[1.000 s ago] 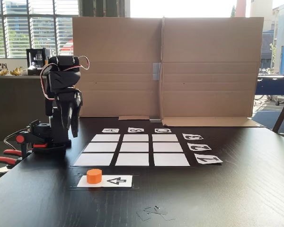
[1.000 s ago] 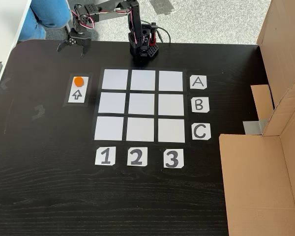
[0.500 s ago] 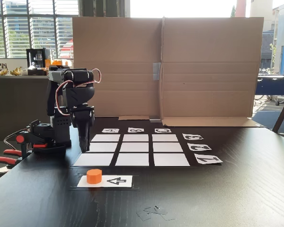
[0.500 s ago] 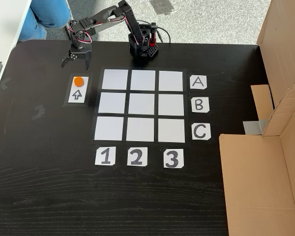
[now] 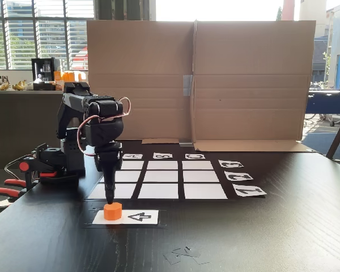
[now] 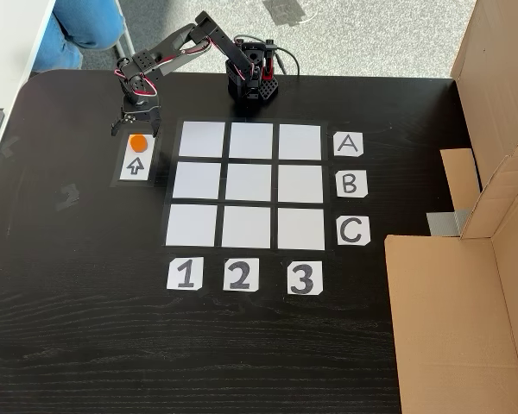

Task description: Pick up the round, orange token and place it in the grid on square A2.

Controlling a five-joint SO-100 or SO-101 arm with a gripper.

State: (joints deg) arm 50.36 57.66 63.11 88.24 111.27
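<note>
The orange token [image 5: 113, 211] [image 6: 138, 143] sits on the end of a white arrow card, left of the grid [image 5: 158, 191] [image 6: 251, 228] from above, in front of its left part in the low fixed view. My gripper [image 5: 109, 200] [image 6: 136, 132] points straight down, its tips just above the token. From above it is open, one finger on each side of the token's far edge, not closed on it. Square A2 [image 5: 127, 176] [image 6: 251, 141] is bare white; in the low fixed view the gripper stands in front of its left part.
The arrow card [image 5: 137, 216] [image 6: 135, 166] lies well in from the table's front edge. The arm's base [image 5: 65, 161] [image 6: 251, 84] and red clamps [image 5: 11, 187] are behind-left. A cardboard wall [image 5: 215, 85] [image 6: 492, 103] stands beyond the grid. A person's leg [image 6: 82, 26] is off the table.
The arm has reached out from near its base and lowered. The gripper moved from beside the table edge to directly over the token. The token has not moved.
</note>
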